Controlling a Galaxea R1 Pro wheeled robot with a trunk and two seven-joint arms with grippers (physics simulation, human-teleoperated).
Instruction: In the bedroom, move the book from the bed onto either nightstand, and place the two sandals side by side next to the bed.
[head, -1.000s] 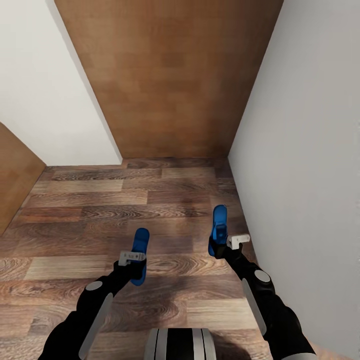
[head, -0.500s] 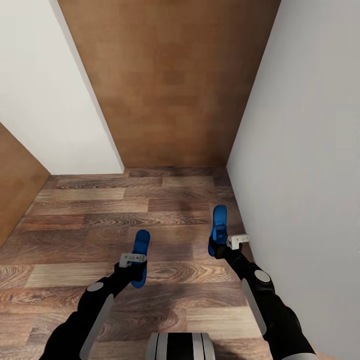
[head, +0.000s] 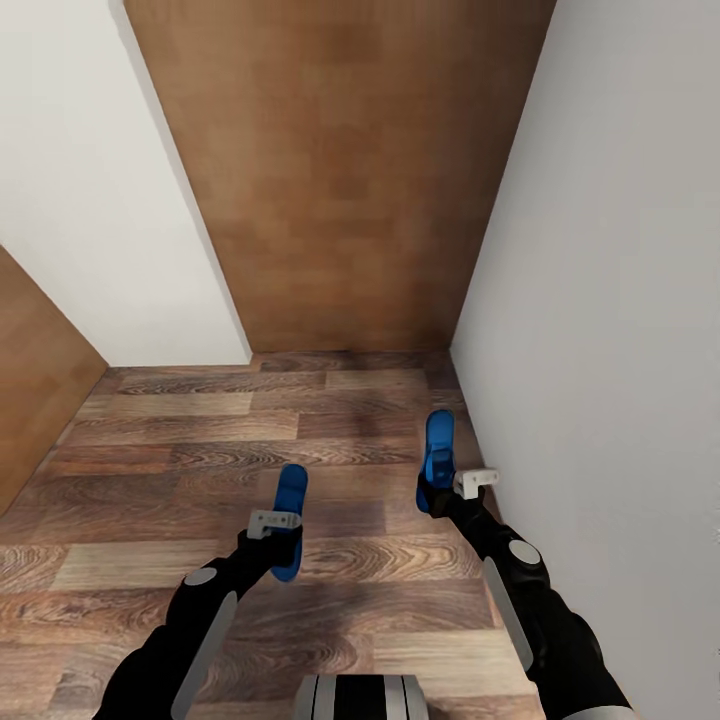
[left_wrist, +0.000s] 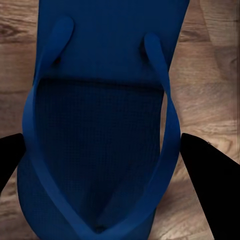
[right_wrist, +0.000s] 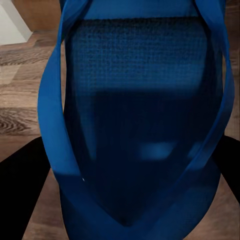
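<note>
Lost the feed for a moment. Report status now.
Left gripper shut on left sandal. Right gripper shut on right sandal. In transit over plank floor; wooden panel ahead, white wall close right.

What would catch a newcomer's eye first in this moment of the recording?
Two bright blue sandals stand out, one in each gripper: the left sandal held by the left gripper over the wood-plank floor, the right sandal held by the right gripper close to the white wall. Ahead, a tall brown wooden panel closes off the narrow passage.
</note>
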